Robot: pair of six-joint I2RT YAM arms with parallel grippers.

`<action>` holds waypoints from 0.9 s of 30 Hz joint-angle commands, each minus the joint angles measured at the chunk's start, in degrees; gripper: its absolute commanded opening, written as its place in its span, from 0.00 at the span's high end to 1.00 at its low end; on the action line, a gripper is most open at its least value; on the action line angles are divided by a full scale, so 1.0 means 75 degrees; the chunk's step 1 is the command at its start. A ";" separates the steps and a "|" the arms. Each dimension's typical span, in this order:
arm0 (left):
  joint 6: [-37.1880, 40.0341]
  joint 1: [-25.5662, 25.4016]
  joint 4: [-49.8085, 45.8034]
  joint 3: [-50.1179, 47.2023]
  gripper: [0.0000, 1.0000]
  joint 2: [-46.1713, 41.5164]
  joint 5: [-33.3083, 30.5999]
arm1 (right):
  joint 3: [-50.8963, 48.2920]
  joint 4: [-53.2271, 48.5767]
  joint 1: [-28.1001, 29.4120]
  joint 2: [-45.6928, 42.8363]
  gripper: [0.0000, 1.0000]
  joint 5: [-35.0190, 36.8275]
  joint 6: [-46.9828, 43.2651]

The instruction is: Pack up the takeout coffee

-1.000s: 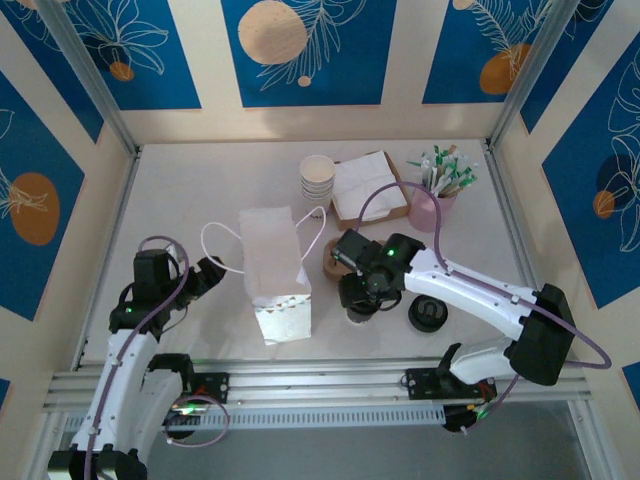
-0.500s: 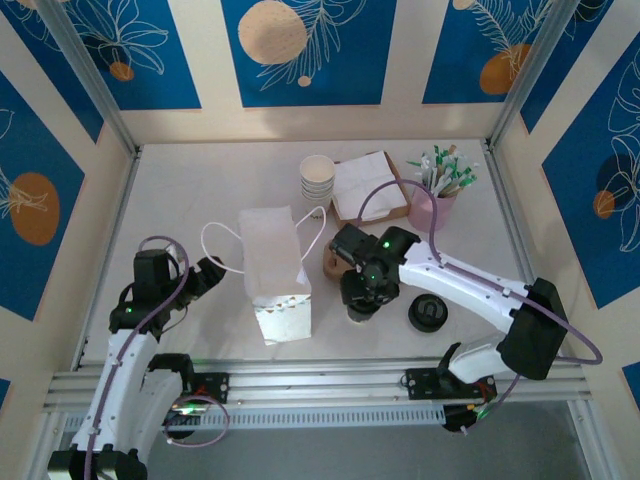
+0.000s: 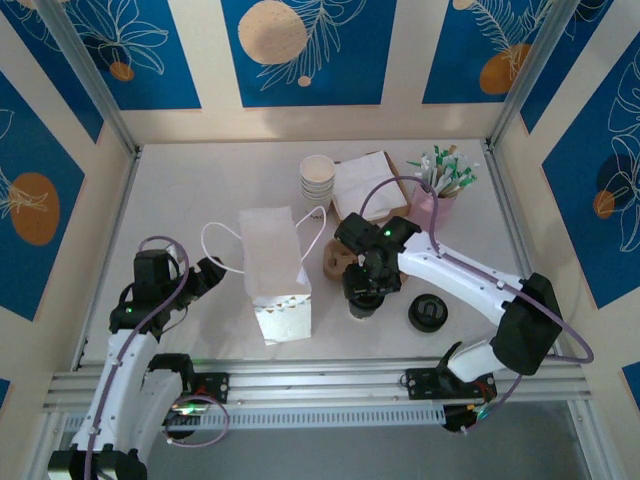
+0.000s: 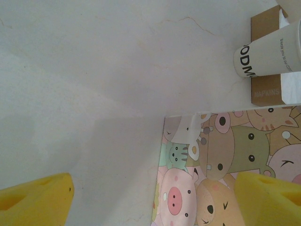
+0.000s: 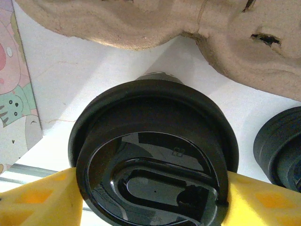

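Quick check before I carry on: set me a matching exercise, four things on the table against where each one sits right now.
Things
1. paper bag
2. white cup stack
3. pink holder
4. spare black lid

Places
A. back right, holding stirrers
B. lying just right of the right end effector
C. standing left of the right end effector
D. at the back, left of the napkin box

Pairs: 1-C, 2-D, 3-A, 4-B

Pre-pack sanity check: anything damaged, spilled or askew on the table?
One thing: the pulp cup carrier has a small dark ragged slit near its edge, like a tear. No spill visible. The right gripper grips the black lid; the bag appears upright.
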 commanded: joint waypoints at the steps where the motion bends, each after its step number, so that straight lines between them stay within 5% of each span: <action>1: -0.0065 0.0081 -0.0065 -0.0080 0.12 -0.0069 0.0008 | -0.0689 -0.0440 -0.0032 0.0857 0.33 0.0085 -0.0165; 12: -0.0053 0.0081 -0.0065 -0.0092 0.12 -0.0077 0.0008 | -0.0816 -0.0414 0.0174 0.1562 0.33 0.0436 -0.0063; 27: -0.0089 0.0081 -0.0158 -0.0080 0.12 -0.0291 -0.0001 | -0.0067 -0.0425 -0.0213 -0.0305 0.32 -0.0363 -0.0585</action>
